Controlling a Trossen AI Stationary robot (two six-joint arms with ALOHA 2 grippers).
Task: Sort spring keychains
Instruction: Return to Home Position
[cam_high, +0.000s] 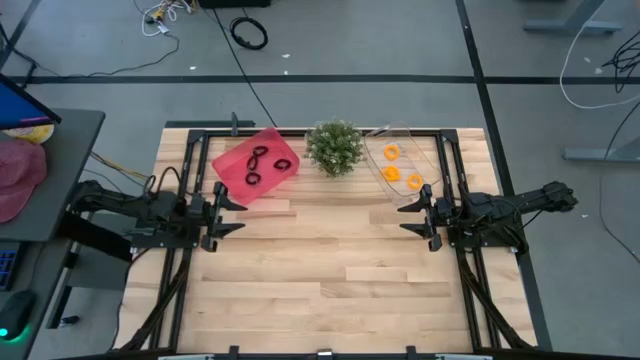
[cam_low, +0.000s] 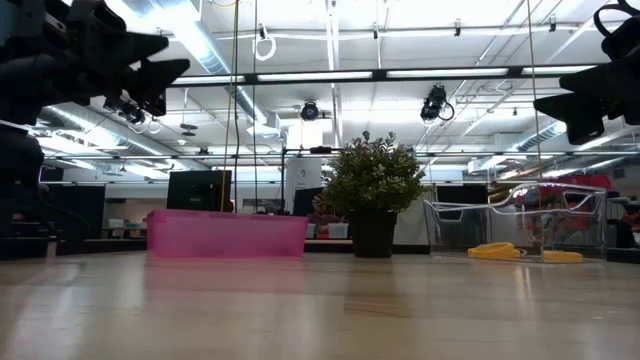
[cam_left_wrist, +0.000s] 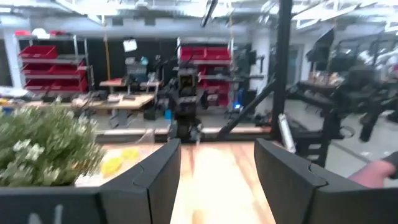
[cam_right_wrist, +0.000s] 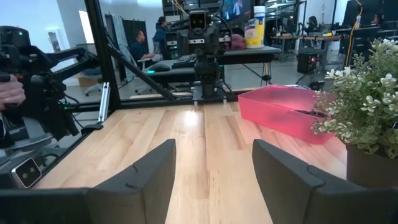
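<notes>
Pale wood planks form the table (cam_high: 320, 280), ringed by a black frame. Seen from above, a pink bin (cam_high: 232, 160) sits at 11 o'clock with four black spring keychains (cam_high: 282, 164) inside it. A potted plant (cam_high: 334, 147) stands at 12 o'clock. A clear bin (cam_high: 405, 140) at 1 o'clock holds three orange spring keychains (cam_high: 392, 153). The left gripper (cam_high: 232, 214) hangs at 9 o'clock and the right gripper (cam_high: 410, 219) at 3 o'clock; each has its fingers spread apart and grasps nothing. In the right wrist view, a white canister (cam_right_wrist: 255, 28) stands on a far desk, its yellow label too small to read.
</notes>
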